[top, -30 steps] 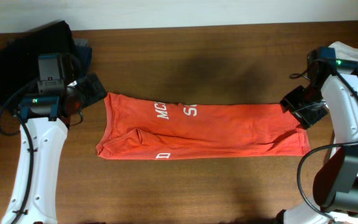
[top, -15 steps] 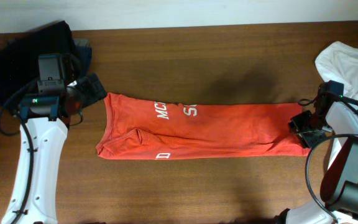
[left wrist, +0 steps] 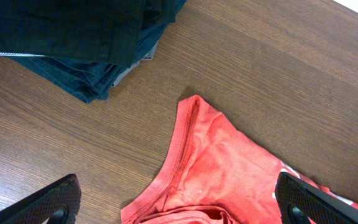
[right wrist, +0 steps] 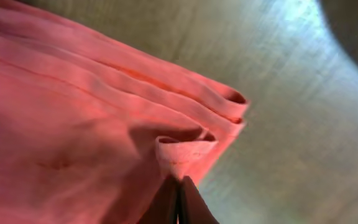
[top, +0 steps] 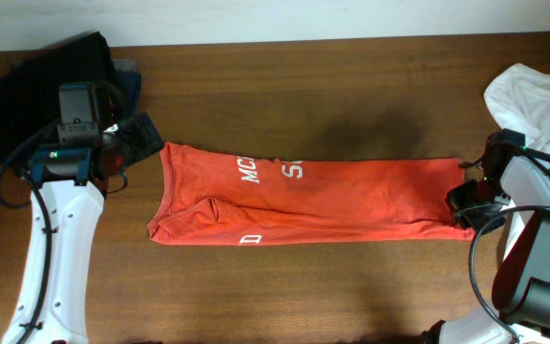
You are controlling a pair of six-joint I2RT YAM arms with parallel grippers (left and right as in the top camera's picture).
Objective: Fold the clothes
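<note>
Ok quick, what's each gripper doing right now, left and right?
Left gripper: open, holding nothing.
Right gripper: closed, pinching the edge of the orange shirt.

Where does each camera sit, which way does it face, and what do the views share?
Overhead: fixed above the wooden table, looking straight down at the red-orange T-shirt folded lengthwise; both white arms show.
Left wrist: on the left arm, looking down at the shirt's corner and dark folded clothes pile; left end effector open at bottom.
Right wrist: close over the shirt's opposite end; right end effector pinches its edge.
Shared: all see the shirt; overhead and left wrist also the pile.
</note>
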